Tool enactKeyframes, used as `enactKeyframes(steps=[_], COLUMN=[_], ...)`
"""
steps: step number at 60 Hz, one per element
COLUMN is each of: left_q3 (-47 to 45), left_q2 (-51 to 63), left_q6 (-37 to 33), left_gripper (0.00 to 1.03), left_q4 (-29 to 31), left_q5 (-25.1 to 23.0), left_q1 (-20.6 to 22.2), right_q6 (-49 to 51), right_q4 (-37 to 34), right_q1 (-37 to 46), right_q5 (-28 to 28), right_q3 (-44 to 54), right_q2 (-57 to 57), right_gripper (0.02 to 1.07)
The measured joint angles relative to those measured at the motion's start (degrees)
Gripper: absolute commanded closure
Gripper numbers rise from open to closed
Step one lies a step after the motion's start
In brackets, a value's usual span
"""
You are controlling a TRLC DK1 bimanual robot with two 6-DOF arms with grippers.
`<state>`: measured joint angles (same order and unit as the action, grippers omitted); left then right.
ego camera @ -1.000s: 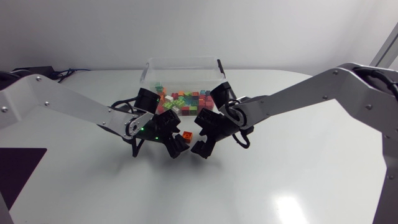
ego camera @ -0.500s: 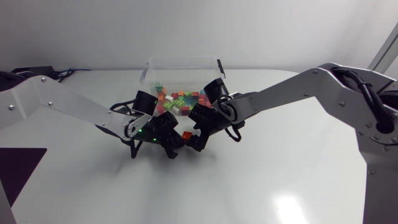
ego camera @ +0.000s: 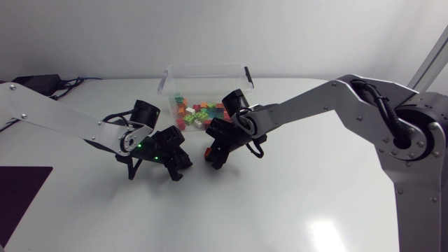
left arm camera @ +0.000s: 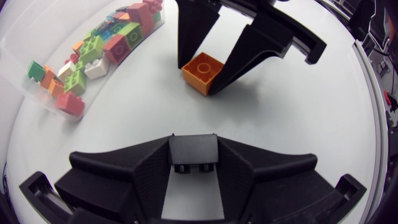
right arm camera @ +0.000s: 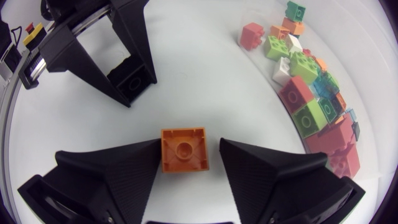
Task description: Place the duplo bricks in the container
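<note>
My left gripper (left arm camera: 194, 157) is shut on a small black brick (left arm camera: 194, 153), just above the table. Ahead of it my right gripper (left arm camera: 202, 74) straddles an orange duplo brick (left arm camera: 200, 70) lying on the table. In the right wrist view the orange brick (right arm camera: 184, 149) touches one finger, with a small gap to the other, so my right gripper (right arm camera: 188, 149) is open. My left gripper (right arm camera: 137, 84) faces it with the black brick (right arm camera: 132, 77). From above, both grippers (ego camera: 178, 165) (ego camera: 213, 155) sit in front of the clear container (ego camera: 170, 77), which holds several coloured bricks (ego camera: 199, 110).
The container's clear front wall (left arm camera: 46, 99) runs close beside both grippers, with coloured bricks (right arm camera: 308, 84) piled against it. The white table (ego camera: 280, 203) stretches out in front of the arms.
My left gripper has shut on the black brick and drawn back to the left. My right gripper has moved left and down around the orange brick, and its fingers have narrowed.
</note>
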<state>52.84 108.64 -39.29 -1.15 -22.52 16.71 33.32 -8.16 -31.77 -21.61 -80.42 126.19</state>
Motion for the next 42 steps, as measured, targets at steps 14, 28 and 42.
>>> enactKeyframes(steps=[14,28,42], left_q3=[2.43,12.24,23.65], left_q2=[-7.96,-10.88,-9.27], left_q6=[-0.02,1.01,5.66], left_gripper=[0.68,0.68,0.68], left_q4=[7.98,11.69,12.00], left_q5=[-1.25,-1.51,-2.36], left_q1=[-2.25,-3.10,-4.39], right_q6=[0.63,0.35,-2.05], right_q4=[-5.09,-8.39,-9.90], right_q1=[0.04,2.23,4.70], right_q5=[-0.15,-0.09,-0.07], right_q3=[-0.15,-0.85,-7.28], right_q2=[-2.25,-13.64,-18.21], right_gripper=[0.82,0.82,0.82])
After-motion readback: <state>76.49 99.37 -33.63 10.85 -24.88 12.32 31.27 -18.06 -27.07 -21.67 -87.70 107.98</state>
